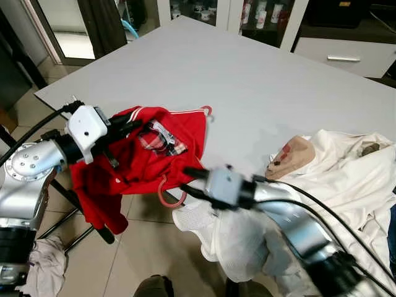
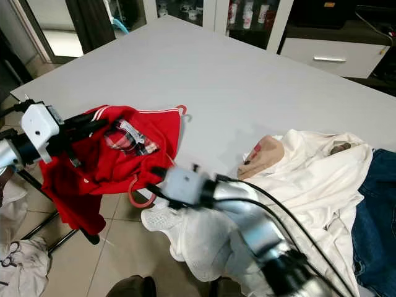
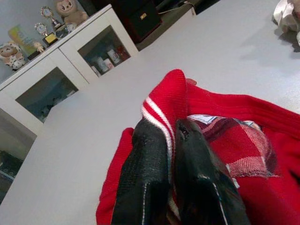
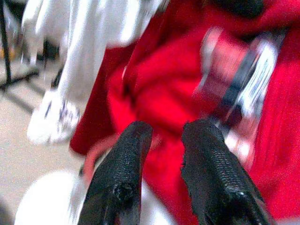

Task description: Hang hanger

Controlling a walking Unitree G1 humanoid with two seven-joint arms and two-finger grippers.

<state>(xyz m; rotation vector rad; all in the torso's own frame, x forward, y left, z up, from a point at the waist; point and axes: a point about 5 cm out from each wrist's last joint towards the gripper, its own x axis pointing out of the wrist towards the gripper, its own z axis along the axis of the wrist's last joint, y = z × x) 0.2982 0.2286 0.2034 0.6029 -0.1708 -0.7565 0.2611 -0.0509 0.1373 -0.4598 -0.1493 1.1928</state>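
The left claw (image 3: 171, 140) has its two black fingers pinched tight on the striped collar of the red sweater (image 1: 136, 164), which drapes over the near corner of the grey surface (image 1: 247, 80) and hangs down toward the tiled floor. A red hanger (image 1: 168, 193) is tangled in that sweater: its hook pokes out at the far edge, and a loop dangles below the hem. The right claw (image 4: 164, 136) hovers just beside the loop, fingers a little apart and gripping nothing. A heap of white clothes (image 2: 322, 179) lies nearby
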